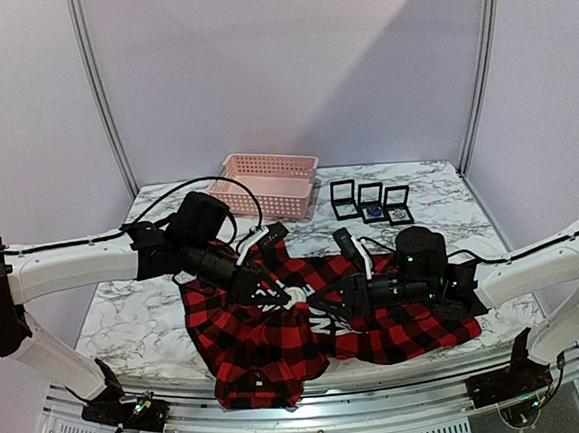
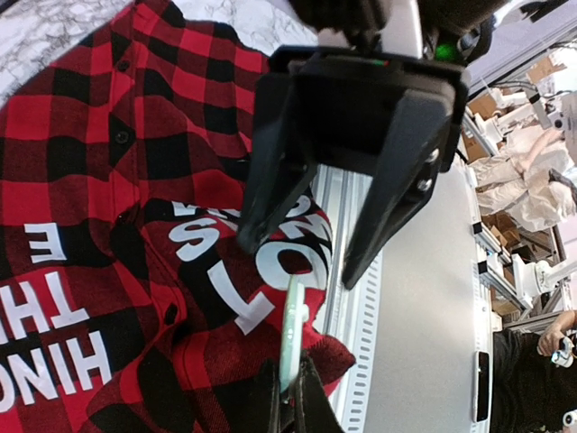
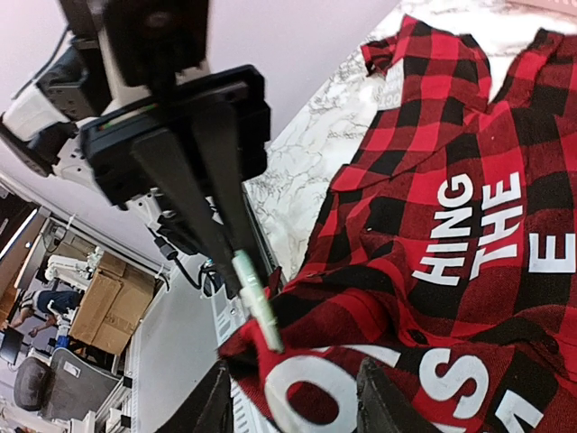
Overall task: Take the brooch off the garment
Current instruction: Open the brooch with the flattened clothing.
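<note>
The garment (image 1: 259, 344), a red-and-black plaid shirt with white lettering, lies spread on the table; one fold is lifted near the front edge. The brooch (image 2: 294, 329) is a pale green disc seen edge-on, and the fold (image 2: 347, 356) bunches against it. My left gripper (image 2: 293, 392) is shut on the disc's left rim. In the right wrist view the brooch (image 3: 258, 302) sticks out from the left gripper's fingertips (image 3: 230, 262). My right gripper (image 3: 293, 406) is open, its jaws straddling the lettered fold just below the brooch without touching it. From above, both grippers (image 1: 275, 290) (image 1: 326, 302) meet over the shirt's middle.
A pink basket (image 1: 272, 183) stands at the back centre. Three small black boxes (image 1: 372, 202) sit to its right. The marble table (image 1: 136, 309) shows around the shirt. The metal rail at the table's front edge (image 2: 356, 298) lies just beside the lifted fold.
</note>
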